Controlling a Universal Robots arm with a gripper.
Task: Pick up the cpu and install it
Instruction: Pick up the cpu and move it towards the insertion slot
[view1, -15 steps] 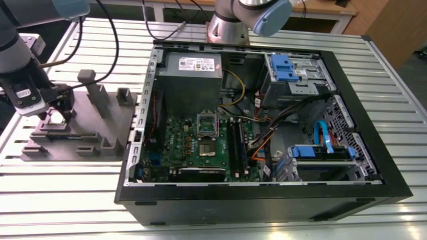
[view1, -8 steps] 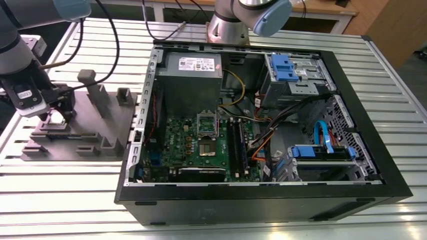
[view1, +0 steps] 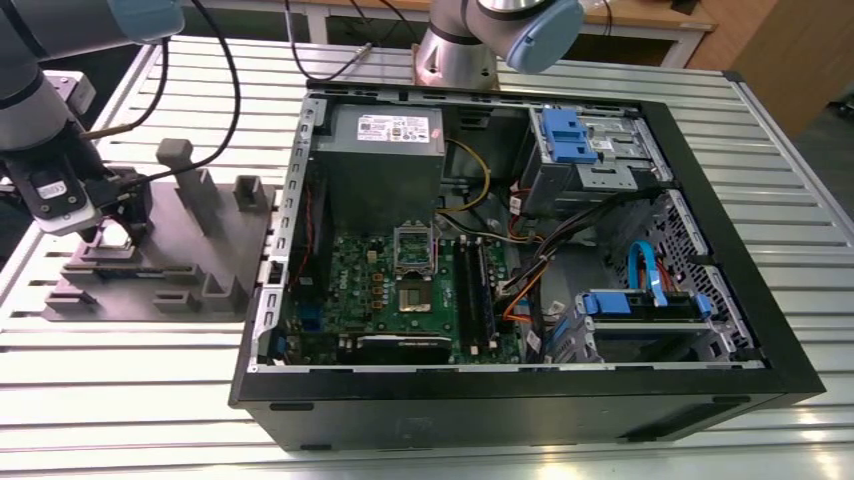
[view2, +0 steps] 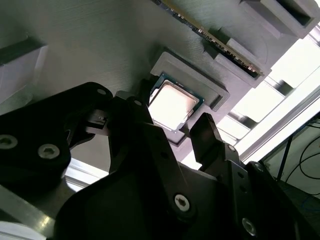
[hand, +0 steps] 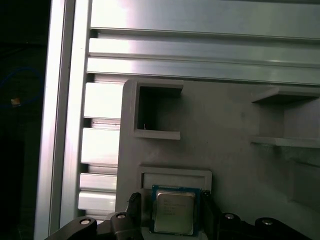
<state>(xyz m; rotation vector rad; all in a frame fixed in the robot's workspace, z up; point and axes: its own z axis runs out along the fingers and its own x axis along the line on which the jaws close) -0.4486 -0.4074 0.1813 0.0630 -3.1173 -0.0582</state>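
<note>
Near the edge of the grey holder block (view1: 174, 265) at the exterior view's left, the cpu (view2: 172, 104) lies flat in a shallow pocket, directly under the gripper (view1: 118, 232). The claw is wide: one finger stands at each of two opposite sides of the chip, and I cannot tell if they touch it. The chip is almost square, so no long axis matters. The pocket's raised rim leaves little room. The open computer case (view1: 534, 400) stands well apart on the slatted aluminium table (view1: 134, 380).
</note>
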